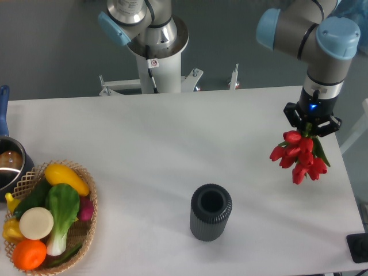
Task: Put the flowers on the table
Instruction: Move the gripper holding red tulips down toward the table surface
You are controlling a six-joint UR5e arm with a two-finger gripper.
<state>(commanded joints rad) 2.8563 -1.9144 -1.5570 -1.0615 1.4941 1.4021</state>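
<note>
The flowers (300, 156), a bunch of red tulip buds with green leaves, hang in the air over the right part of the white table (172, 144). My gripper (312, 127) is shut on their stems from above, buds pointing down and toward the camera. The stems are mostly hidden by the gripper and the buds. The flowers are up and to the right of the dark ribbed vase (211, 211), well apart from it.
The dark vase stands upright near the table's front middle. A wicker basket (49, 221) of vegetables sits at the front left, with a pot (8, 164) behind it. A second arm's base (155, 52) stands behind the table. The table's right edge is close to the flowers.
</note>
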